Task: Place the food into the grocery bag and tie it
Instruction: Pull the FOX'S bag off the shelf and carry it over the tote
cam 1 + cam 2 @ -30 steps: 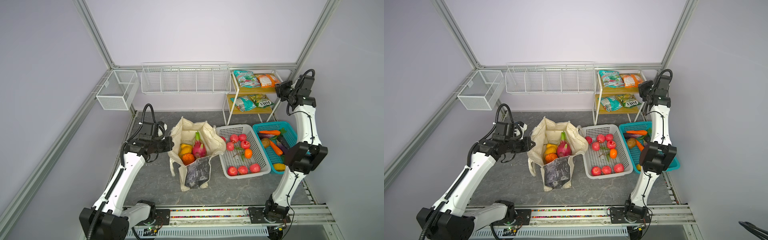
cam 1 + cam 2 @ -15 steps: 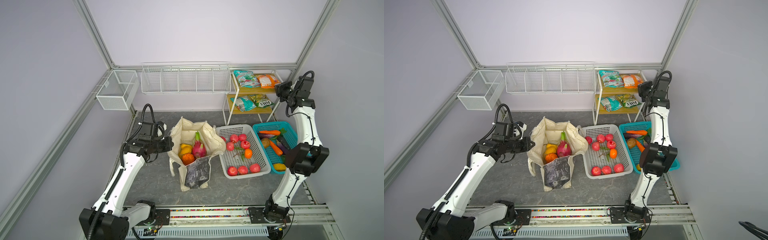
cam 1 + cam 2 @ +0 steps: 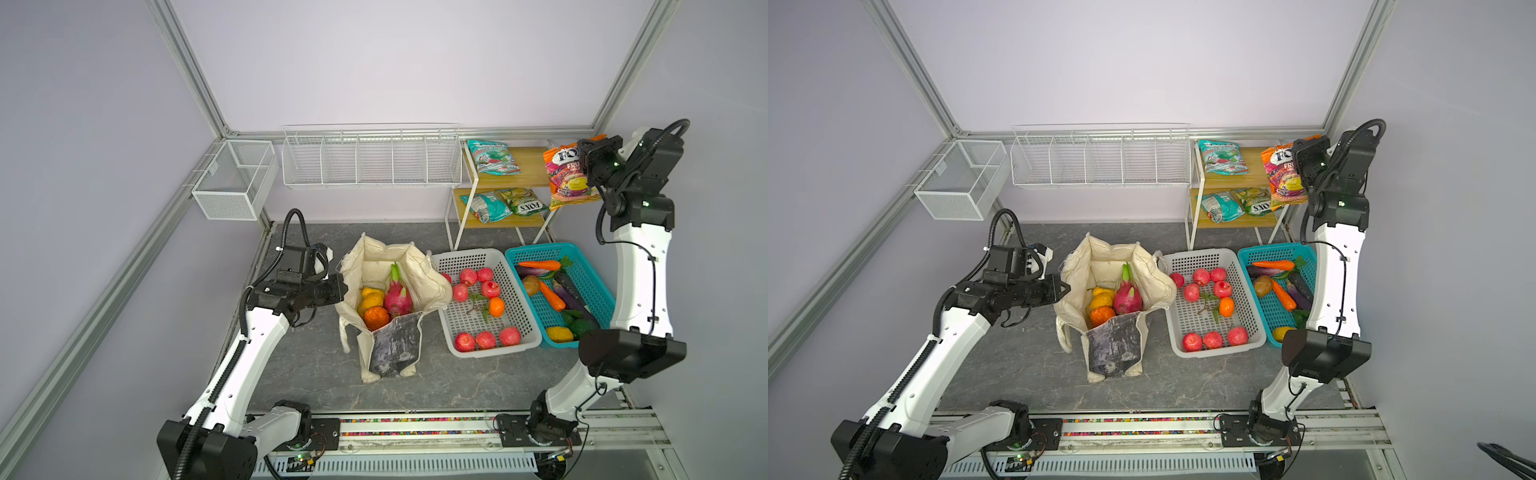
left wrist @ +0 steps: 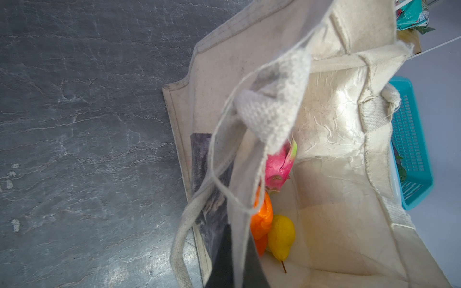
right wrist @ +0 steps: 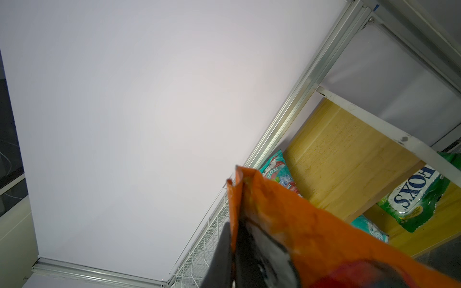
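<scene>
While the left tool (image 3: 340, 286) pinches the bag (image 3: 376, 266) rim open, the orange packet (image 3: 564, 178) is held.
The right tool (image 5: 234, 251), clamped on it, should clear the white basket (image 3: 459, 322) and release over the mouth.

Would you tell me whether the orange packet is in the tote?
Out: the right gripper holds the packet aloft by the shelf, far from the tote.

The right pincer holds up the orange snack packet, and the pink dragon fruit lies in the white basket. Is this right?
Not quite. The right pincer does hold the orange snack packet, but the pink dragon fruit lies in the cream tote bag; both top views show it.
</scene>
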### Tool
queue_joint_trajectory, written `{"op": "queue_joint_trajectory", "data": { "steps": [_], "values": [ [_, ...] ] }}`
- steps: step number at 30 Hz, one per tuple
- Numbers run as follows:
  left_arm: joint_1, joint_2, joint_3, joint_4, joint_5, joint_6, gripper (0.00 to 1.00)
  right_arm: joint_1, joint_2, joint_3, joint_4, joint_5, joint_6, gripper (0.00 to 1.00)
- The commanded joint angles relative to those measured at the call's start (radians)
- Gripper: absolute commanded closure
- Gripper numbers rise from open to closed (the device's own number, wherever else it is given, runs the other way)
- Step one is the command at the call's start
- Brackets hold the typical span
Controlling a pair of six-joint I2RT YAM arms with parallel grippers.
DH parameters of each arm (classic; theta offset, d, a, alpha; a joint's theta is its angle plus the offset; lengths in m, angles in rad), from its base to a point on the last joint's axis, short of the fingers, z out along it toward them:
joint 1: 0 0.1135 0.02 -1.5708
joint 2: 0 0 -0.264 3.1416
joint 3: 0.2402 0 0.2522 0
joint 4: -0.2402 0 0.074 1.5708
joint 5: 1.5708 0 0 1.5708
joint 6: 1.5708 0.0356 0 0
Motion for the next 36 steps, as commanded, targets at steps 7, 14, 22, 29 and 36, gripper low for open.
{"op": "queue_joint_trajectory", "data": {
  "steps": [7,14,22,29,36],
  "values": [
    [0.007,-0.046,-0.021,0.016,0.028,-0.028,1.00,0.016,-0.283,-0.233,0.014,-0.016,-0.052,0.93],
    [0.007,-0.070,-0.037,-0.004,0.026,-0.031,1.00,0.030,-0.474,-0.448,0.007,-0.089,-0.084,0.93],
    [0.007,-0.082,-0.036,-0.040,0.018,-0.016,1.00,0.134,-0.677,-0.699,-0.035,-0.123,-0.120,0.93],
    [0.008,-0.051,-0.013,-0.080,0.006,0.012,1.00,0.356,-0.761,-0.834,-0.016,-0.060,-0.141,0.93],
    [0.007,-0.056,-0.004,-0.089,0.010,0.018,1.00,0.643,-0.722,-0.849,-0.010,0.036,-0.191,0.93]
  ]
}}
